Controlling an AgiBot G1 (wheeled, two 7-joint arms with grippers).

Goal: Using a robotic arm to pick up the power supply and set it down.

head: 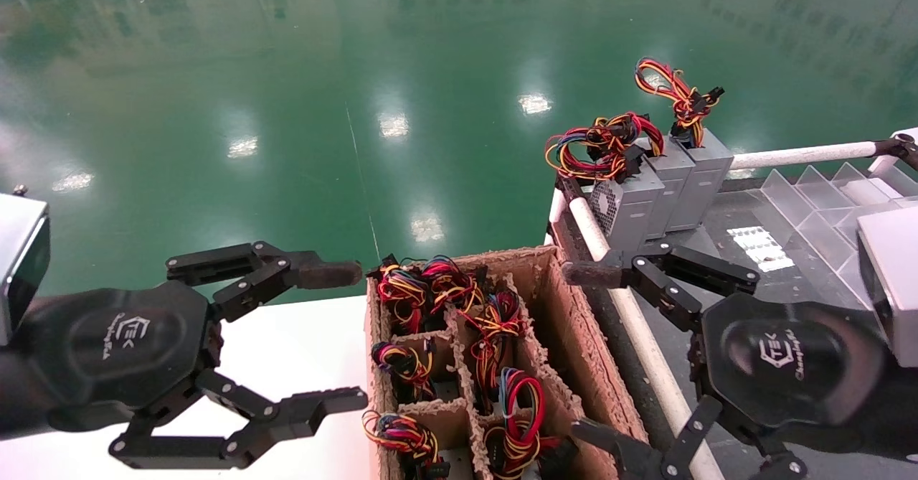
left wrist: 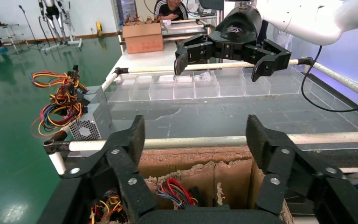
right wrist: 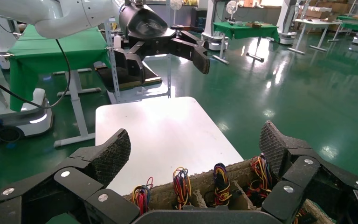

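Cardboard fills the middle of my head view: a brown divided box [head: 552, 322] sits between my two arms, its compartments holding power supplies [head: 405, 300] with red, yellow and black wire bundles sticking up. I see three more grey power supplies [head: 663, 189] standing upright in a row at the far left corner of the dark tabletop [head: 724, 222] on my right, just behind its white rail [head: 631, 322], their wire coils on top. The frontmost one shows a perforated vent side.

My left gripper [head: 344, 336] hangs over the white tabletop [head: 301, 351] just left of the box, fingers [head: 326, 274] spread wide and holding nothing. My right gripper [head: 595, 354] hovers over the white rail at the box's right wall, fingers also spread wide and empty. From the left wrist, I look across the box at the right gripper [left wrist: 228, 58] and the clear plastic dividers [left wrist: 191, 86] behind it. From the right wrist, the left gripper [right wrist: 168, 51] is above the white tabletop.
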